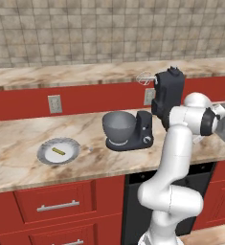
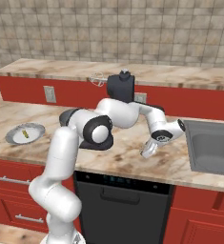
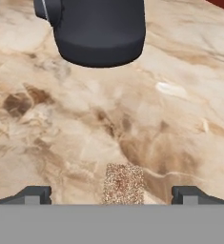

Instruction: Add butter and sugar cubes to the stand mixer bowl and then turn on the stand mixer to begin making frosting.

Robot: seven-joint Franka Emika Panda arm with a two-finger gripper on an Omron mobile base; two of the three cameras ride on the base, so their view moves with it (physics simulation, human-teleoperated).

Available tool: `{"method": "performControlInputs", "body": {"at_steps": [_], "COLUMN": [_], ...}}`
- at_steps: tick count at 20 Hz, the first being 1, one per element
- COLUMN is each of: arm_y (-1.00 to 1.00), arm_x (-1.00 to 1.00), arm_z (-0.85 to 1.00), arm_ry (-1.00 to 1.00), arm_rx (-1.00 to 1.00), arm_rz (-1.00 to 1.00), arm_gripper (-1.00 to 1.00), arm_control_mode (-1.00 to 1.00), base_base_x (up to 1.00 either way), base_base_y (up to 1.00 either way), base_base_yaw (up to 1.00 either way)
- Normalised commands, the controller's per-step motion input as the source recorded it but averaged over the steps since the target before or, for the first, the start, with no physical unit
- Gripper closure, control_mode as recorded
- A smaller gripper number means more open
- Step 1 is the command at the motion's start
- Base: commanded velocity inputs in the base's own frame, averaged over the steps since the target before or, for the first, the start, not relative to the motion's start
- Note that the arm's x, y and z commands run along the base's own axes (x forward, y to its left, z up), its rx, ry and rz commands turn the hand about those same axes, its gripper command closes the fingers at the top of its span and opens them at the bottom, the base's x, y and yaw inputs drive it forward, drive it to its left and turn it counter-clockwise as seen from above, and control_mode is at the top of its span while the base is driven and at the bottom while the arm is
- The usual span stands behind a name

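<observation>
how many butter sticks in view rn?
1. The butter lies on the round plate on the counter, left of the stand mixer bowl. None elsewhere that I can see, though the bowl's inside is partly hidden.

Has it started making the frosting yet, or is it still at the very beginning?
Barely begun. The thin yellow butter stick still lies on the round grey-rimmed plate, the grey metal bowl looks empty under the black stand mixer's raised head, and the open gripper holds nothing.
</observation>
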Motion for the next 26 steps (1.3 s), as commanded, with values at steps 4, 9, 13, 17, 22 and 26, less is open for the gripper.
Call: {"method": "performControlInputs", "body": {"at_steps": [4, 9, 13, 17, 22, 26], "arm_y": [0.02, 0.01, 0.0, 0.0, 0.01, 0.11], "arm_x": [0.15, 0.2, 0.08, 0.0, 0.0, 0.0], "arm_z": [-0.13, -0.07, -0.11, -0.1, -0.07, -0.05], "arm_ry": [0.02, 0.0, 0.0, 0.0, 0.0, 0.0], "arm_rx": [0.0, 0.0, 0.0, 0.0, 0.0, 0.0], "arm_rz": [0.0, 0.0, 0.0, 0.0, 0.0, 0.0], "arm_gripper": [-1.0, -1.0, -1.0, -1.0, -1.0, -1.0], "arm_control_mode": [-1.0, -1.0, -1.0, -1.0, -1.0, -1.0], "base_base_x": [0.0, 0.0, 0.0, 0.0, 0.0, 0.0], "base_base_y": [0.0, 0.0, 0.0, 0.0, 0.0, 0.0], "base_base_yaw": [0.0, 0.0, 0.0, 0.0, 0.0, 0.0]}}
